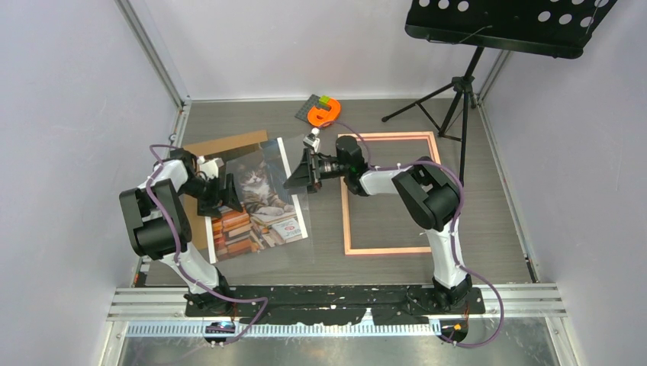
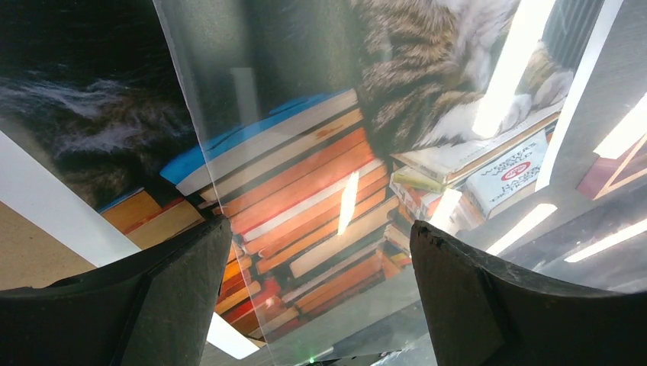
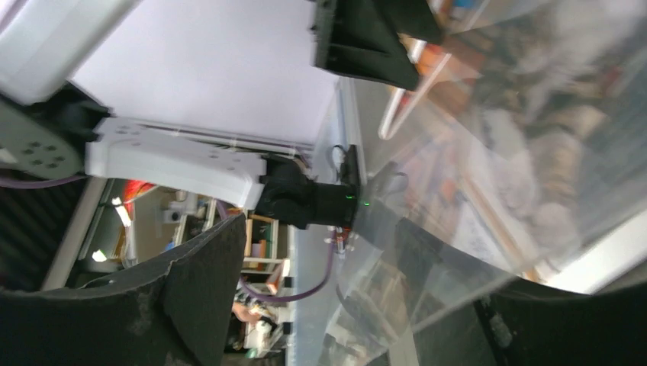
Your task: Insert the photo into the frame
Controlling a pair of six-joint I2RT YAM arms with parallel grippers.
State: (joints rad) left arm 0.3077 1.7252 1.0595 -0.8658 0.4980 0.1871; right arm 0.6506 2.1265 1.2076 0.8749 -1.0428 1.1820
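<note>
The photo (image 1: 259,202), a cat on stacked books with a white border, lies left of centre on a brown backing board (image 1: 225,143). A clear sheet (image 1: 301,229) lies over it and reaches past its right side. The pink frame (image 1: 385,250) lies flat to the right. My left gripper (image 1: 229,192) stands open at the photo's left part. In the left wrist view its jaws (image 2: 320,297) hang wide over the books of the photo (image 2: 305,175). My right gripper (image 1: 300,171) is at the sheet's upper right edge. There its jaws (image 3: 366,274) stand wide, with the clear sheet (image 3: 458,191) reaching between them.
An orange ring with a green block (image 1: 324,113) sits on a dark card at the back. A black music stand (image 1: 465,84) stands at the back right, its legs beside the frame. White walls close in the table on three sides.
</note>
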